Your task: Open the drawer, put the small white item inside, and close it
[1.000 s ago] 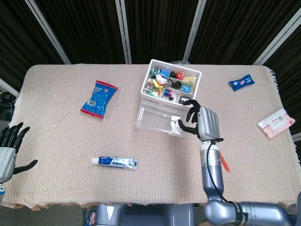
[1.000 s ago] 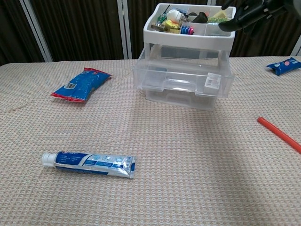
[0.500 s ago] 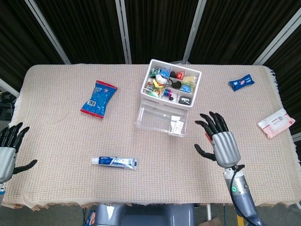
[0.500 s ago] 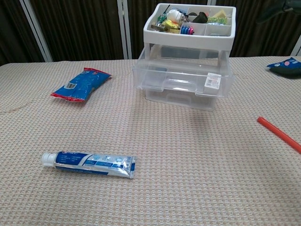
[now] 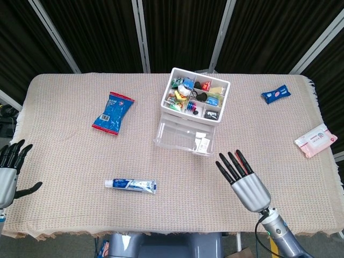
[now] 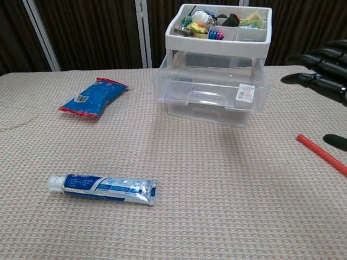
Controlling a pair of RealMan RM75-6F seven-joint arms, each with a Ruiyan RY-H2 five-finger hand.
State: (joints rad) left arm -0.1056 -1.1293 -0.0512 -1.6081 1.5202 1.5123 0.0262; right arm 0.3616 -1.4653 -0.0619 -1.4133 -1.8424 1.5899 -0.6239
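A clear plastic drawer [image 5: 184, 136] [image 6: 211, 89] stands pulled out of the small organiser [image 5: 194, 101] [image 6: 217, 49] at the table's middle back. The small white item [image 5: 202, 143] [image 6: 245, 93] lies inside the drawer at its front right corner. My right hand [image 5: 243, 178] [image 6: 321, 69] hovers in front of and to the right of the drawer, fingers spread, holding nothing. My left hand [image 5: 9, 171] hangs at the table's left front edge, fingers apart and empty.
A toothpaste tube [image 5: 130, 185] [image 6: 102, 188] lies at the front left. A blue snack bag [image 5: 113, 112] [image 6: 93, 97] sits back left, a blue packet [image 5: 276, 94] back right, a pink-white pack [image 5: 315, 140] at the right edge. A red stick [image 6: 321, 154] lies on the right.
My right hand let go of the small white item in the drawer, then pulled back toward the front right of the table with its fingers spread. The left hand stayed still.
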